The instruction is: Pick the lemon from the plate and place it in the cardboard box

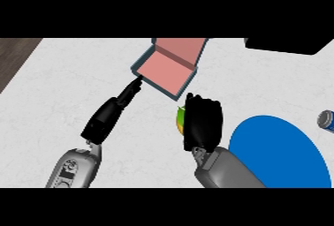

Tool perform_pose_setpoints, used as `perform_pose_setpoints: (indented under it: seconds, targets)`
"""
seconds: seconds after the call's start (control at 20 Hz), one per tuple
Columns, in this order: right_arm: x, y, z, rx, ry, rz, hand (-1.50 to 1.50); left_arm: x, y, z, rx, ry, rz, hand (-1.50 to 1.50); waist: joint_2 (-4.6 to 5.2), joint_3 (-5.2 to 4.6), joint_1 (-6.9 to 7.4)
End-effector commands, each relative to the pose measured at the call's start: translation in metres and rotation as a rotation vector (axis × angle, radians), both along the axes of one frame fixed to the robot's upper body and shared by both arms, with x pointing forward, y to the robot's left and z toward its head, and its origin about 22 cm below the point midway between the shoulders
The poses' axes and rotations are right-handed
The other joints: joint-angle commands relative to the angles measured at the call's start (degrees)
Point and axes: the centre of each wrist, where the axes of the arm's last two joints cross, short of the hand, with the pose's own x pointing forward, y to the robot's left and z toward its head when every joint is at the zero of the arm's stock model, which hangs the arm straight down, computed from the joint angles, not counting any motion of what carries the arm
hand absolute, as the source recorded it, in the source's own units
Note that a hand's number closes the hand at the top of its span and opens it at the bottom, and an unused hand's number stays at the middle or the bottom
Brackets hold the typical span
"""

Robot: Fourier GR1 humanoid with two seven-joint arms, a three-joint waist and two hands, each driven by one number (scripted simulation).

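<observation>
head view: we see our right hand [201, 122] curled around the lemon [179, 118], holding it over the counter [65, 101] between the blue plate [277, 152] and the cardboard box [168, 68]. our left hand [114, 112] stretches straight-fingered, fingertips touching the box's near wall. a can [327, 120] sits at the right edge.

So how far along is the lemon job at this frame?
Pick looks done: the blue plate is bare, and the right hand is curled round the lemon between plate and cardboard box. The left hand reaches to the box's near edge. Left: carry over and release inside.
</observation>
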Motion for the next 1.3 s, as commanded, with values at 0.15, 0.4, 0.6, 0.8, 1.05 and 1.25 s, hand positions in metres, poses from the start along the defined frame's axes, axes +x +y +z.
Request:
perform_pose_setpoints:
  seconds: [0.15,0.4,0.6,0.8,1.05,1.25]
  targets:
    - [0.007,0.054,0.043,-0.018,-0.18,-0.064,1.5,0.006,-0.012,0.004,-0.006,0.009,-0.034,0.0,-0.18,0.02,1.15]
    - [0.01,0.076,0.088,0.041,-0.277,-0.016,1.5,0.008,-0.01,0.002,0.027,0.015,-0.034,0.0,-0.37,-0.04,1.39]
    - [0.006,0.09,0.118,0.094,-0.382,-0.027,1.5,0.006,-0.014,-0.001,0.002,0.012,-0.018,0.0,-0.95,-0.1,0.98]
    - [0.01,0.098,0.139,0.143,-0.439,-0.068,1.5,0.012,-0.014,0.004,0.006,0.001,-0.024,0.0,-0.85,-0.15,0.76]
    - [0.027,0.105,0.165,0.155,-0.465,-0.148,1.5,0.012,-0.01,-0.002,0.0,0.03,-0.007,0.0,-0.73,-0.19,0.14]
    - [0.035,0.109,0.172,0.147,-0.485,-0.178,1.5,0.009,-0.006,-0.009,0.004,0.02,0.017,0.0,-0.85,-0.14,-1.43]
